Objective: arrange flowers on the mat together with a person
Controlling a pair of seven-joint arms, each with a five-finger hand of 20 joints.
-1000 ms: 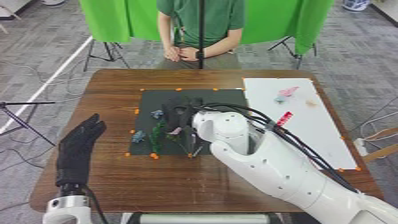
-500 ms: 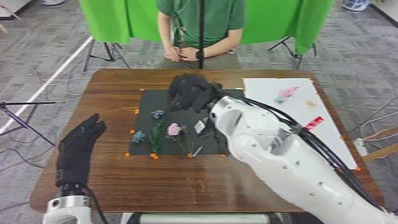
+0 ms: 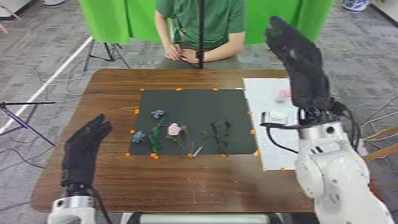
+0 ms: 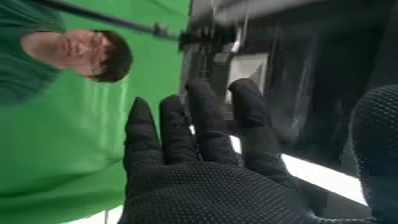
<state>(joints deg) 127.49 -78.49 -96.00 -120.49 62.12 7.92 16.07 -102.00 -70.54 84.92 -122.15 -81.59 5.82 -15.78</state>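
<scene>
On the brown wooden surface [image 3: 213, 185], the dark rectangular mat [image 3: 191, 105] lies left of the white rectangular sheet [image 3: 261, 102]. On the mat, two small blue flowers [image 3: 158, 114] lie left of the long-stemmed pink flower [image 3: 174, 129].

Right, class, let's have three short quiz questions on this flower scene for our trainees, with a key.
1. True or false: the right hand's fingers are straight.
2. The left hand is off which side of the dark mat? A) right B) left C) far
3. Fill in: just right of the tall green stem on the mat is a ___ flower.

Key: 1 true; 2 B; 3 pink.
</scene>
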